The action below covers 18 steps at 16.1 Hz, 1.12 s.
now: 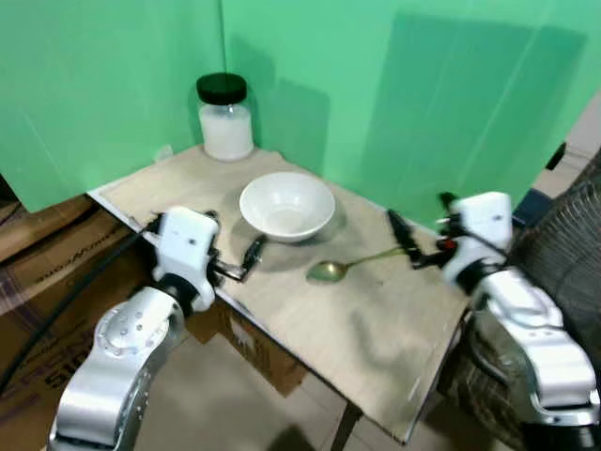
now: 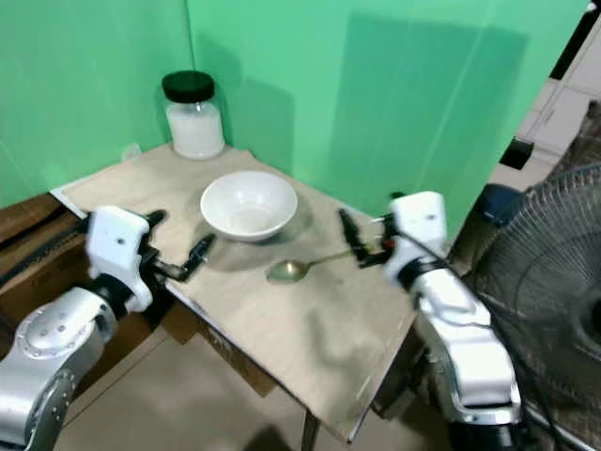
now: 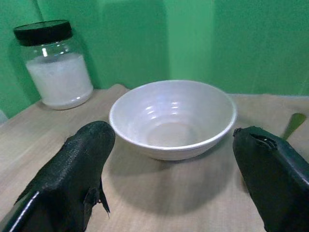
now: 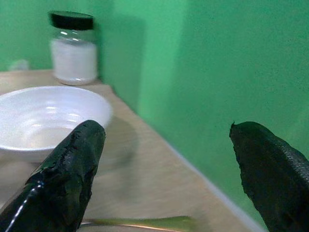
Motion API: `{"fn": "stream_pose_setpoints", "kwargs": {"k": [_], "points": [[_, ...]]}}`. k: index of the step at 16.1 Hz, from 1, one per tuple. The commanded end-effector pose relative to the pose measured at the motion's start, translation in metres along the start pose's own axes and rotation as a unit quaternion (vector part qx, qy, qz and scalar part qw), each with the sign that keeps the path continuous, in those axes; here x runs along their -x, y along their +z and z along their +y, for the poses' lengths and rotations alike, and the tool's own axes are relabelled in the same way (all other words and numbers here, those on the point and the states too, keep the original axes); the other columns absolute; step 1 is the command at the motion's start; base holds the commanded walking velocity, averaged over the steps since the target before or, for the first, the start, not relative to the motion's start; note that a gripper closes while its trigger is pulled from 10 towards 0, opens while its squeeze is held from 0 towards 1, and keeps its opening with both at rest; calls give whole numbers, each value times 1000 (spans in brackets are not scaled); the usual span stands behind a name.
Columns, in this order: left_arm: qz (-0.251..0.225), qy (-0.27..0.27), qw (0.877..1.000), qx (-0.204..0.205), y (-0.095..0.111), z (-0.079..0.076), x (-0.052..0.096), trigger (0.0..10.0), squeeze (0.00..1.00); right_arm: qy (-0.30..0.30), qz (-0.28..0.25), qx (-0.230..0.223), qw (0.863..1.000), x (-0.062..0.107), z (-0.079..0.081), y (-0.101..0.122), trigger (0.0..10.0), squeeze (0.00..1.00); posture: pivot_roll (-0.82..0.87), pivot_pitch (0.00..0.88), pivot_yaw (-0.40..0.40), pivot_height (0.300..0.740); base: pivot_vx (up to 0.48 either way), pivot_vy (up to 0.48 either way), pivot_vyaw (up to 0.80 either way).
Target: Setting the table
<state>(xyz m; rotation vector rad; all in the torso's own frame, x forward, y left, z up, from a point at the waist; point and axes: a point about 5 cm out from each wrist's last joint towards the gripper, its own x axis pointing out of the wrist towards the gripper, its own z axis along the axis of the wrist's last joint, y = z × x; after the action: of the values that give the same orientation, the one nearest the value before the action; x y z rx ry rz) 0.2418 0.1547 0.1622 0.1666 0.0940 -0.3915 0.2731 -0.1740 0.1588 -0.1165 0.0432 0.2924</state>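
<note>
Closest to my head camera are my two silver arms, one at each side of the wooden table (image 1: 376, 348). My left gripper (image 1: 252, 256) hovers at the table's near edge with its black fingers (image 3: 72, 179) spread wide apart and nothing between them; straight ahead of those fingertips, just beyond them, sits the white bowl (image 3: 173, 118), upright and empty. My right gripper (image 1: 406, 240) hangs over the far right part of the table, its fingers (image 4: 63, 179) also parted and holding nothing. The spoon (image 1: 349, 264) lies flat on the tabletop: its handle end reaches toward my right fingertips and passes just below them in the right wrist view, while its bowl end points toward my left side, resting just beside the white bowl, between my two grippers. I cannot tell whether the right fingers touch the handle. Beyond the bowl, well past both sets of fingers, a glass jar (image 1: 225, 117) with a black lid and white contents stands near the table's far corner against the green backdrop (image 1: 394, 85). Cardboard boxes (image 1: 47, 272) sit under and beside the table on my left, and a wire fan guard (image 2: 554, 272) stands off my right arm.
</note>
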Motion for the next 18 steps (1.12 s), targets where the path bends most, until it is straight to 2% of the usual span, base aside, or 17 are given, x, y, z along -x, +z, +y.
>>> {"fn": "stream_pose_setpoints", "kwargs": {"k": [1, 6, 7, 8, 10, 11, 12, 14, 16, 18], "points": [[4, -6, 1000, -4, 0, 2, 3, 10000, 0, 24, -9, 9, 1000, -5, 3, 8, 10000, 0, 151, 0, -29, 740, 0, 0, 0], [24, -44, 999, -3, -6, 0, 9, 10000, 0, 94, 30, 69, 993, -13, -9, 15, 10000, 0, 146, 0, -30, 740, 0, 0, 0], [33, -74, 997, -1, -8, -2, 10, 10000, 0, 121, 47, 97, 987, -18, -13, 14, 10000, 0, 135, 0, -19, 740, 0, 0, 0], [49, -123, 991, -5, -12, -7, 12, 10000, 0, 181, 60, 131, 973, -28, -17, 15, 10000, 0, 129, 0, -13, 740, 0, 0, 0], [65, -167, 984, -8, -16, -12, 12, 10000, 0, 257, 78, 158, 950, -39, -19, 11, 10000, 0, 125, 0, -5, 740, 0, 0, 0], [78, -190, 979, 1, -20, -13, 15, 10000, 0, 311, 98, 183, 927, -44, -18, 4, 10000, 0, 125, 0, -5, 740, 0, 0, 0], [85, -201, 976, 3, -23, -13, 17, 10000, 0, 331, 110, 187, 918, -47, -18, 1, 10000, 0, 131, 0, -8, 740, 0, 0, 0], [112, -231, 967, 0, -32, -8, 24, 10000, 0, 398, 150, 209, 881, -55, -16, -10, 10000, 0, 135, 0, -13, 740, 0, 0, 0], [132, -248, 959, -18, -38, -4, 28, 10000, 0, 426, 170, 217, 862, -61, -12, -17, 10000, 0, 145, 0, -26, 740, 0, 0, 0], [148, -284, 946, -44, -43, -5, 29, 10000, 0, 432, 180, 214, 857, -71, -10, -21, 10000, 0, 141, 0, -29, 740, 0, 0, 0]]}}
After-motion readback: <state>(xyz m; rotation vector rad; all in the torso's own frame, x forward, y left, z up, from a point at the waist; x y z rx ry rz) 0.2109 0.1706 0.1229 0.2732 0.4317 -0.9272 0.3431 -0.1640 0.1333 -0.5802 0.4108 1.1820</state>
